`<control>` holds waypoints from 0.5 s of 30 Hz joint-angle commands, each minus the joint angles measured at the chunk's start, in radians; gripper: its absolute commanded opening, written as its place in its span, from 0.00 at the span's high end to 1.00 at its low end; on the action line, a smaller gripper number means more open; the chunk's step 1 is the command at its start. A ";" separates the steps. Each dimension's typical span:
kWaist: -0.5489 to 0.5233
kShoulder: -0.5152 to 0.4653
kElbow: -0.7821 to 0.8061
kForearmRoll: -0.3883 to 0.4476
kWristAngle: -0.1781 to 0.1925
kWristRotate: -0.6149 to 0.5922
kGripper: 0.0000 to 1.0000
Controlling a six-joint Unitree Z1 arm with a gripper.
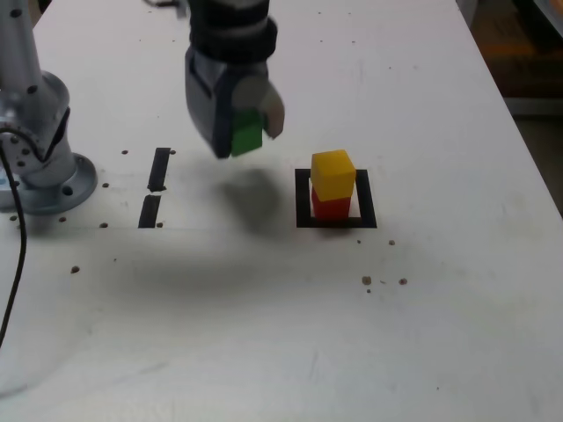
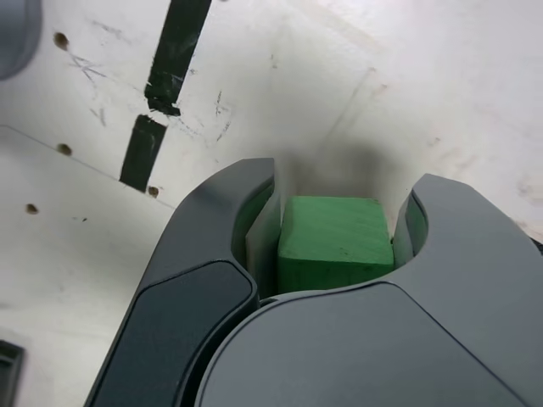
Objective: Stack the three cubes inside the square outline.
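Above the worktop, clear of its surface, your end effector is clamped on the green cube. Yellow cube sits on red cube inside the square outline mid-worktop. Cubes look light, rigid, matte; grip opposite flat faces, centred.

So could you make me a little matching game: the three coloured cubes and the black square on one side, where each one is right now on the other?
Things:
1. green cube
2. yellow cube
3. red cube
4. square outline

Places:
A. on the table, around the stack's base
B. on top of another cube
C. held in the gripper, off the table
D. bottom of the stack

Pairs: 1-C, 2-B, 3-D, 4-A
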 commanded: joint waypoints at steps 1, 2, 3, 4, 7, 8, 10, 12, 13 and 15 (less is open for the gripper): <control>-0.014 0.003 -0.096 0.144 0.008 0.023 0.86; -0.019 0.008 -0.129 0.167 0.012 0.037 0.86; -0.025 0.015 -0.160 0.186 0.014 0.053 0.86; -0.030 0.023 -0.191 0.202 0.016 0.070 0.86; -0.047 0.057 -0.284 0.232 0.018 0.134 0.87; -0.053 0.070 -0.311 0.237 0.018 0.154 0.87; -0.062 0.097 -0.361 0.246 0.017 0.190 0.87; -0.071 0.126 -0.407 0.253 0.014 0.220 0.87; -0.075 0.140 -0.427 0.255 0.011 0.232 0.87; -0.083 0.165 -0.459 0.258 0.004 0.249 0.87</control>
